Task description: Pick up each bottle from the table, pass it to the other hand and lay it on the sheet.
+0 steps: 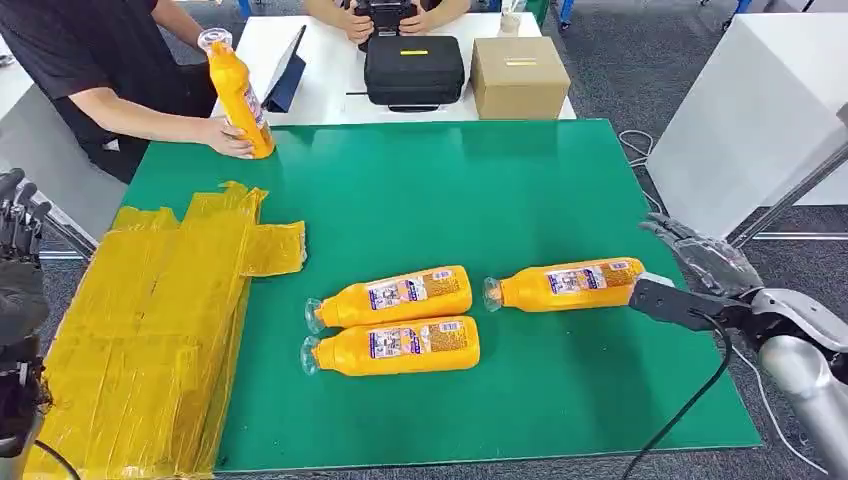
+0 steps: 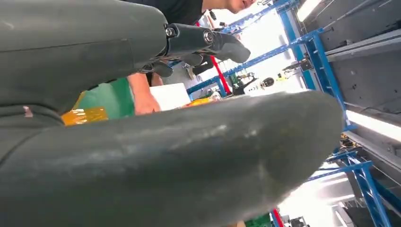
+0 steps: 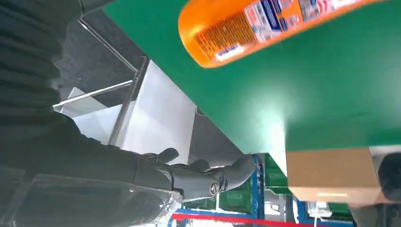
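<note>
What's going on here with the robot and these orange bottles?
Three orange bottles lie on the green table. The right robot hand is open beside the base of the nearest bottle, not gripping it. A person stands a fourth bottle upright. The yellow sheet has no bottle on it.

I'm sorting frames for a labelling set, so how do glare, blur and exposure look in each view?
Head view: evenly lit and sharp; soft sheen on the yellow sheet, bottle labels legible. Left wrist view: the left hand is close and soft-focused, the background windows blown out white. Right wrist view: the bottle is crisp, with a pale glare patch on the green mat.
</note>
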